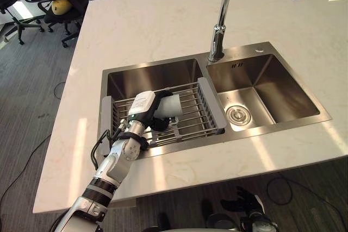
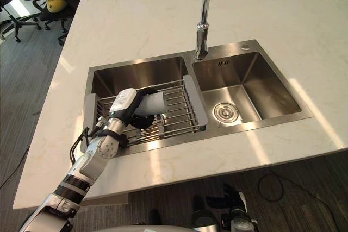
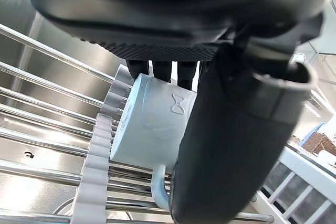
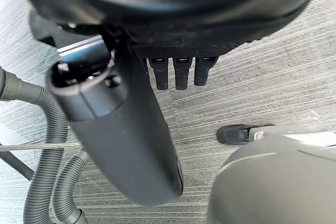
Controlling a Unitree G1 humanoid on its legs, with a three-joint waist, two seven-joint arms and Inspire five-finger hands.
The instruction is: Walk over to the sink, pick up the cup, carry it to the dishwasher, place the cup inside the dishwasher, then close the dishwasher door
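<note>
Left hand [image 1: 144, 105] curls round the pale cup [image 1: 172, 106] lying on the sink's rack [image 1: 212, 104] (right hand [image 1: 243, 205] hangs relaxed, fingers loose).

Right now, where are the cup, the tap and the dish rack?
cup [image 1: 173, 107], left eye view, pale side wall.
tap [image 1: 224, 4], left eye view, upright pipe.
dish rack [image 1: 212, 104], left eye view, grey end bar.

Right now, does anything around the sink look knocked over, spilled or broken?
The cup lies on its side on the wire rack across the left basin, not upright, with the left robot hand closed around it. Nothing looks spilled or damaged.
</note>
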